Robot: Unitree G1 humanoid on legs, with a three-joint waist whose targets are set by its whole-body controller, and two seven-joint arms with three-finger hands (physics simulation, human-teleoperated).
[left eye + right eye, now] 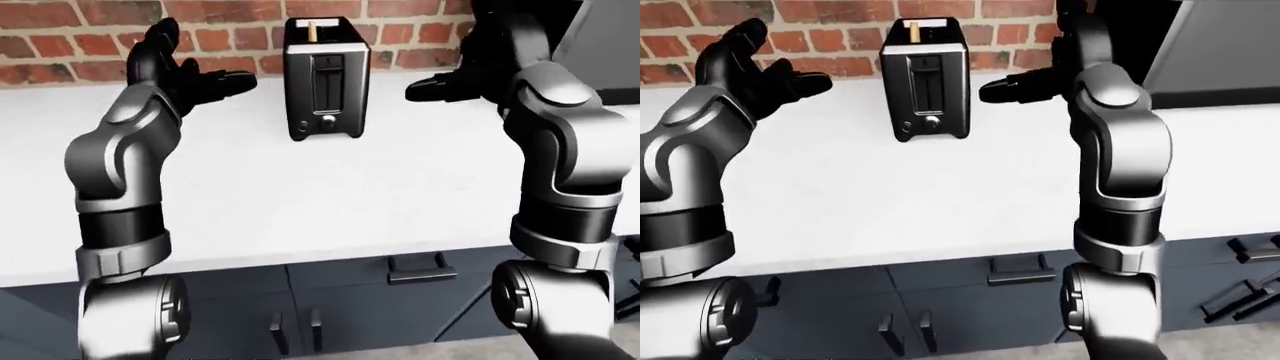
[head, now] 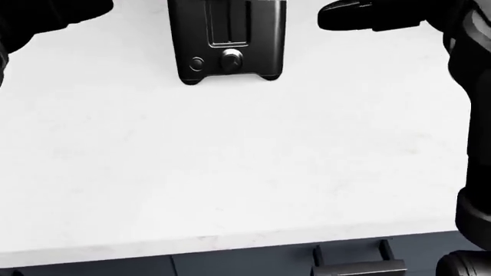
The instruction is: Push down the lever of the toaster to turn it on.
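Toaster [image 1: 327, 79]: glossy black shell, brushed-metal top. Between hands, counter [image 1: 330, 187]: smooth white stone-look, matt. Wall [image 1: 80, 37]: rough red brick. Cabinets [image 1: 400, 300]: matt dark blue-grey, black metal handles [image 1: 418, 268]. Forearms: satin grey metal.

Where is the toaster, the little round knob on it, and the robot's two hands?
toaster [image 1: 327, 79]: left-eye view, middle of its dark face.
knob [image 2: 231, 58]: head view, centre of the round dial.
left robot hand [image 1: 190, 75]: left-eye view, its palm.
right robot hand [image 1: 445, 88]: left-eye view, its dark fingers.
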